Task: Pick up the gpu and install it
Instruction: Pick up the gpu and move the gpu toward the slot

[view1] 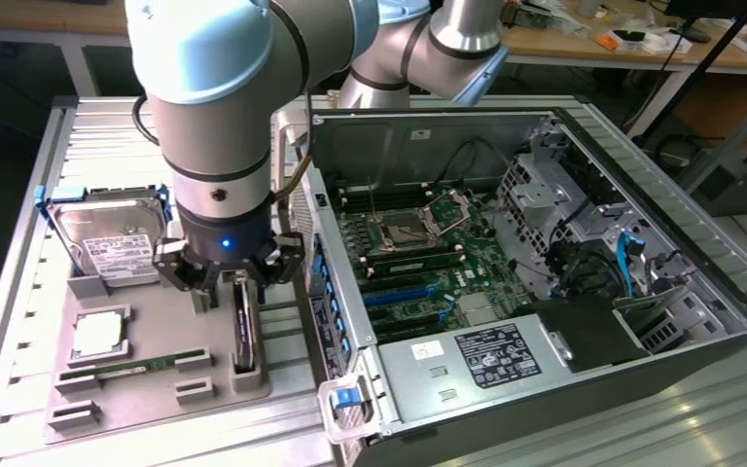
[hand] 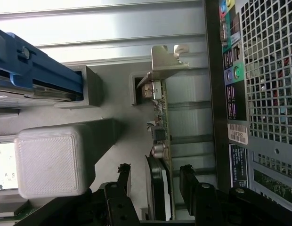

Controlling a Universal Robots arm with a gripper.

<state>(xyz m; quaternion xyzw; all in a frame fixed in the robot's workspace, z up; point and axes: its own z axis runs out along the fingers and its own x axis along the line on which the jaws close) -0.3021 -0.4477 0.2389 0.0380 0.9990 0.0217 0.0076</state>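
Surface: ribbed metal table [view1: 17, 331] carried a grey fixture tray [view1: 153, 326] on the exterior view's left and an open computer case [view1: 685, 321] on its right; wooden workbenches [view1: 568, 49] stood behind.
Arm: the silver-and-blue arm [view1: 218, 117] reached down over the tray, just beside the case's rear panel.
Pincer: the gripper [view1: 231, 284] [hand: 153, 178] hung released, its black fingers [hand: 121, 181] spread on either side of the card with a visible gap on each side, gripping nothing.
Card: the gpu [view1: 245, 331] [hand: 161, 127] stood on its long edge in a slotted grey holder on the tray, at the tray side nearest the case, not yet lifted.
Bracket: its silver end bracket [hand: 165, 61] sat at the end of the card farthest from the fingers, next to a grey support block.
Hard drive: a silver hard drive [view1: 114, 238] with a white label leaned in a blue caddy [hand: 37, 70] at the tray's far end, apart from the card.
Processor: a square CPU [view1: 98, 334] lay flat on the tray, well to the exterior view's left of the card.
Memory: a slim green RAM stick [view1: 127, 372] lay in its grey clips nearer the camera than the CPU.
Case interior: the motherboard [view1: 426, 263] lay exposed with blue expansion slots, and a labelled power supply [view1: 478, 360] sat at the near end.
Case rear: a perforated panel [hand: 268, 84] and coloured ports ran alongside the card in the wrist view.
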